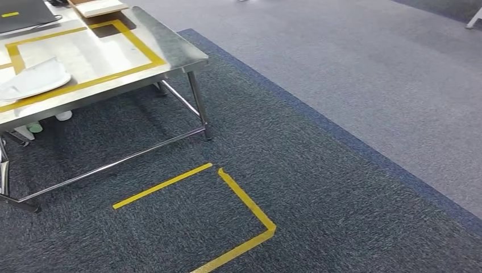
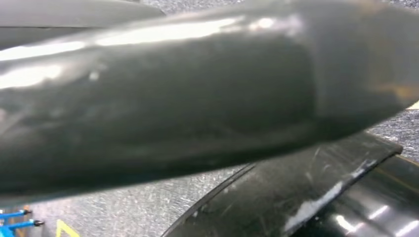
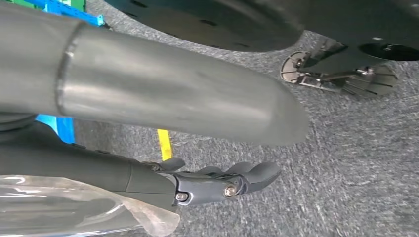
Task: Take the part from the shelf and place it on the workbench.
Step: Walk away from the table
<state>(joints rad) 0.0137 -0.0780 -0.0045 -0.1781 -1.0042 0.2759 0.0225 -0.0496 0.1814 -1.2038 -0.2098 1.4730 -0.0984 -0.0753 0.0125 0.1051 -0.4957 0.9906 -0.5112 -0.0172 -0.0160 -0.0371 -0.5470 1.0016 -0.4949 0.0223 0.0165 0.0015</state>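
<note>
In the right wrist view, my right hand (image 3: 217, 185) hangs over the carpet, its thick grey thumb (image 3: 188, 98) apart from the darker fingers (image 3: 247, 175), which lie almost straight. A clear plastic (image 3: 69, 210) covering on my own arm sits beside the hand; the hand holds nothing. The steel workbench (image 1: 182, 54) stands at the far left of the head view, marked with a yellow tape rectangle (image 1: 142, 48). A white wrapped part (image 1: 34, 79) lies on it. A dark blurred shape, likely my left hand (image 2: 197, 98), is too close to read.
Yellow tape (image 1: 244, 202) marks a box on the dark carpet in front of the workbench. The workbench legs and lower rail (image 1: 113, 165) stand beside it. Lighter grey carpet (image 1: 352, 62) stretches to the right. A flat board (image 1: 99, 7) lies at the bench's far end.
</note>
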